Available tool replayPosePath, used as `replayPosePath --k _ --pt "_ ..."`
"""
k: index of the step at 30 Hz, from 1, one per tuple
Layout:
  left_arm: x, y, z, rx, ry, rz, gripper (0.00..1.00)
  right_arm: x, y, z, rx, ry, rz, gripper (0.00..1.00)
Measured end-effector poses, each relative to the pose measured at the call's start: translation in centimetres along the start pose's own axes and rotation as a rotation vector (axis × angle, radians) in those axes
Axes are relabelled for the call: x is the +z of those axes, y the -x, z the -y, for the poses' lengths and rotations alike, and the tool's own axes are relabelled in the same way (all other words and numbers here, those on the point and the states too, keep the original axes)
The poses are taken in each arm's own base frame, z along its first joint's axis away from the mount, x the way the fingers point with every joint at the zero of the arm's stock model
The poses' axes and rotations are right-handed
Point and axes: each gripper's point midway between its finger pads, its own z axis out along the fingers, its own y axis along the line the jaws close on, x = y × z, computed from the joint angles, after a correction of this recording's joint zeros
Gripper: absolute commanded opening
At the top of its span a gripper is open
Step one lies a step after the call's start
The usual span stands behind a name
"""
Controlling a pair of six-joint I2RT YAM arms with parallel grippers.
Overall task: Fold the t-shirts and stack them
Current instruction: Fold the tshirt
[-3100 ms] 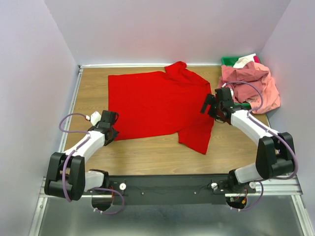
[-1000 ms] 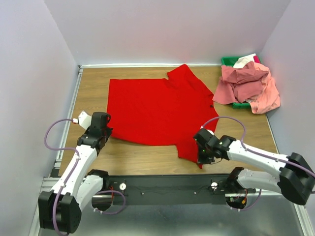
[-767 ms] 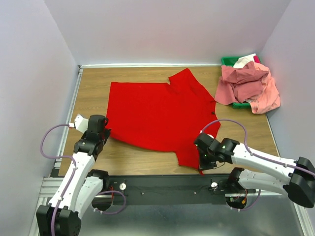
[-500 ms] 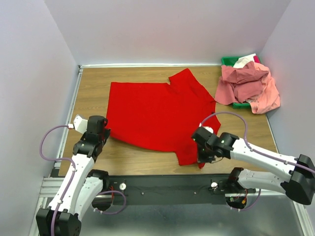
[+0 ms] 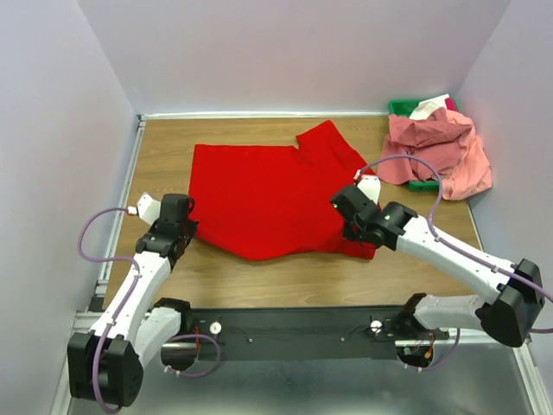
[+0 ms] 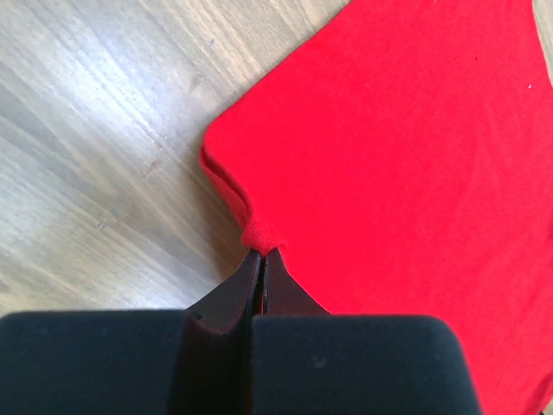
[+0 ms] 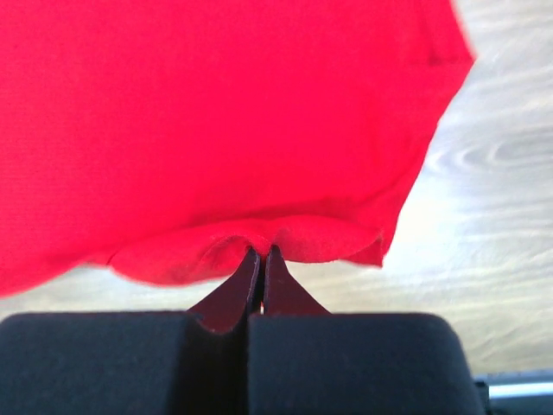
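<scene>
Holds the red t-shirt (image 5: 259, 190), spread across the middle of the worktop (image 5: 285, 272), at two points: left jaws closed on a thin pucker at the near left corner, right jaws clamped on the rolled near right hem. Leaves the salmon pink t-shirts (image 5: 436, 151) heaped over the green bin (image 5: 399, 107), far right.

Risks losing either pinch, given so little cloth in each bite. Risks a skewed, wrinkled fold too, by pulling one side further than the other.

From above, shows the whole layout but hides both grips under the wrists. From the wrists, shows closed tips nipping cloth, yet nothing of the pink heap.
</scene>
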Motion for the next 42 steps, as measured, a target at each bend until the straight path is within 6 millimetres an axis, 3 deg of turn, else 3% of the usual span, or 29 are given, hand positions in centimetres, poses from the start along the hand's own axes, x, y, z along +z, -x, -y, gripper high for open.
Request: replayPosePath --k 7,16,29,37,39,42 --pt "0.9 0.4 1.3 0.019 0.002 -0.002 0.00 2.2 3.5 1.0 0.031 -0.043 0.053 0.00" --pt "2.8 0.9 3.0 0.031 0.020 -0.004 0.00 4.4 8.1 -0.2 0.046 -0.047 0.110 0.00" --pt "5.7 2.5 4.4 0.039 0.049 0.008 0.00 7.5 11.6 -0.6 0.009 -0.065 0.118 0.00" --pt "7.9 2.6 4.0 0.060 0.093 -0.008 0.01 11.4 12.4 -1.4 -0.036 -0.086 0.073 0.00" --pt "8.5 2.4 3.8 0.067 0.100 -0.021 0.19 12.4 12.6 -1.2 -0.036 -0.098 0.065 0.00" --pt "9.3 2.1 3.5 0.085 0.108 -0.040 0.71 13.9 12.9 -0.8 -0.041 -0.119 0.046 0.01"
